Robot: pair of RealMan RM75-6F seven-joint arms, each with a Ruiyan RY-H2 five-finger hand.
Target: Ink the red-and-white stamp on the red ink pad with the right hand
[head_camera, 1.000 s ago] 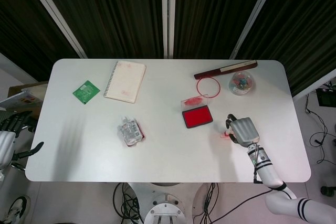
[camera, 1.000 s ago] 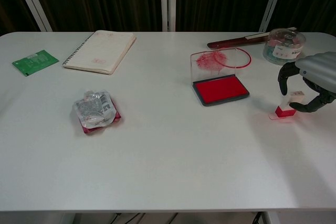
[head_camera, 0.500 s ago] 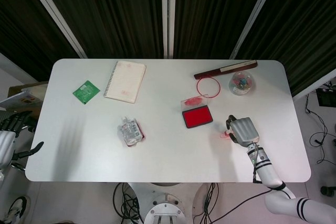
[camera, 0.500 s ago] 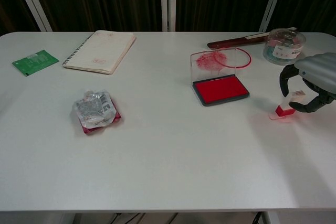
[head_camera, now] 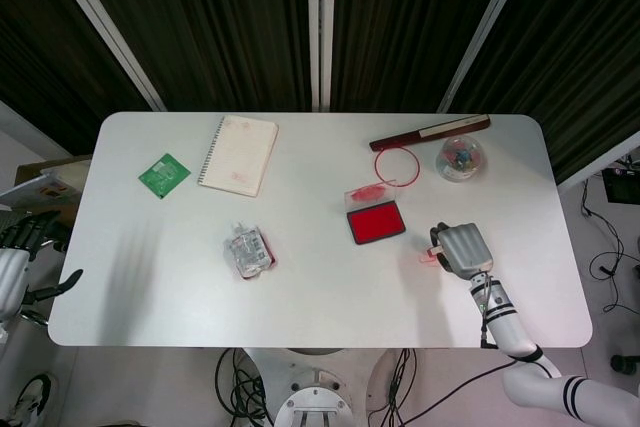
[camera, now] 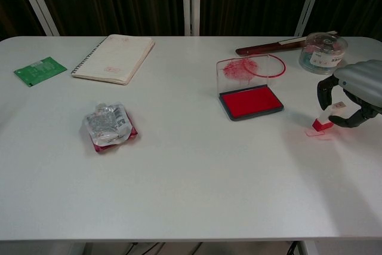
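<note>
The right hand [camera: 353, 97] has its fingers curled around the stamp [camera: 326, 117], which sits a little tilted and just off the table [camera: 191, 171], to the right of the ink pad [camera: 250, 102] and apart from it (the pad's clear lid stands open at the back, so the red part is bare). To do this step well, I think the hand should hold tight, lift a bit more, go left until the stamp is right over the red, then press it down flat. The left hand [head_camera: 15, 247] hangs off the table's left edge with its fingers apart, holding nothing
</note>
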